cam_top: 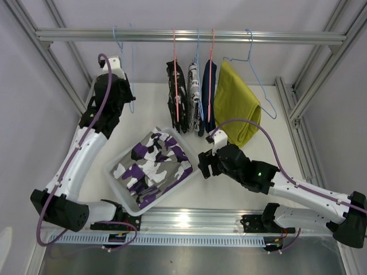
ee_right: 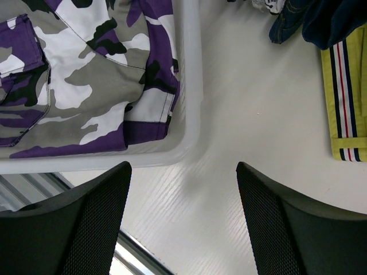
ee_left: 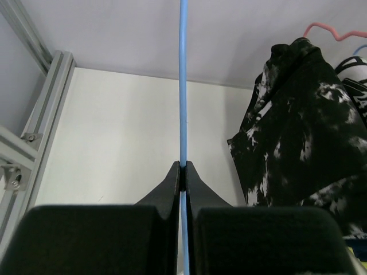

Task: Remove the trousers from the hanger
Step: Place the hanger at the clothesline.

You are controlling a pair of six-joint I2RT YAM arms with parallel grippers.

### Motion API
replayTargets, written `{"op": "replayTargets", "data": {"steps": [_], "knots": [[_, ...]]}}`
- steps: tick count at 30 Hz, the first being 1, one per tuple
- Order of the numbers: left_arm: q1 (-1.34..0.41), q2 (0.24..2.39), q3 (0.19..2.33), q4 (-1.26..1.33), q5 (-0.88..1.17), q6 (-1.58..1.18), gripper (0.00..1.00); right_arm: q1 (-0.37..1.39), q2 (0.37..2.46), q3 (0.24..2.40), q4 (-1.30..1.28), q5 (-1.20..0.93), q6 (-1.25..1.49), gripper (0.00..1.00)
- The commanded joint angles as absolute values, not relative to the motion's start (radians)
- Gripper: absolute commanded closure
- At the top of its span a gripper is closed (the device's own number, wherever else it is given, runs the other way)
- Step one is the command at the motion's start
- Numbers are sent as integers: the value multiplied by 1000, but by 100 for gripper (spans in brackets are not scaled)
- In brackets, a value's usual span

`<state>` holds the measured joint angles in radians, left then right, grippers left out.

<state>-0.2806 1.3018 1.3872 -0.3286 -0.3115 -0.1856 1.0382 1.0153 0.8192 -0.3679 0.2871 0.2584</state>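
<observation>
Done: camouflage trousers [cam_top: 152, 166] off the hanger, lying in tray [cam_top: 121, 190], 7 o'clock.
Remaining: splotched pair [cam_top: 176, 97], printed pair [cam_top: 194, 86], navy pair [cam_top: 209, 91] and mustard pair [cam_top: 238, 106] hang at 12 o'clock.
Left gripper [ee_left: 183, 166]: pinched tight on bare blue hanger [ee_left: 183, 86].
Right gripper [ee_right: 183, 166]: fingers wide, holding nothing.

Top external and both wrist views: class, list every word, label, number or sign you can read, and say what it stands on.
None can be read.
The black print on the white trousers may include lettering, but it is too small and blurred to make out.
</observation>
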Motion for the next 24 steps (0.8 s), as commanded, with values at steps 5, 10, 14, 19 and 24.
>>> {"op": "replayTargets", "data": {"steps": [5,10,14,19,24], "knots": [[-284,1189,1463,-333,-337,-141,99,1068,983,822,-347,310,270,21],[-284,1196,1486,-342,-362,-115,100,1078,982,821,-350,331,268,21],[-284,1221,1505,-337,-370,-101,99,1080,983,819,-350,339,272,21],[-281,1258,1560,-342,-382,-83,99,1080,989,816,-345,350,268,21],[-267,1304,1624,-373,-374,-81,100,1077,996,819,-345,353,268,21]]}}
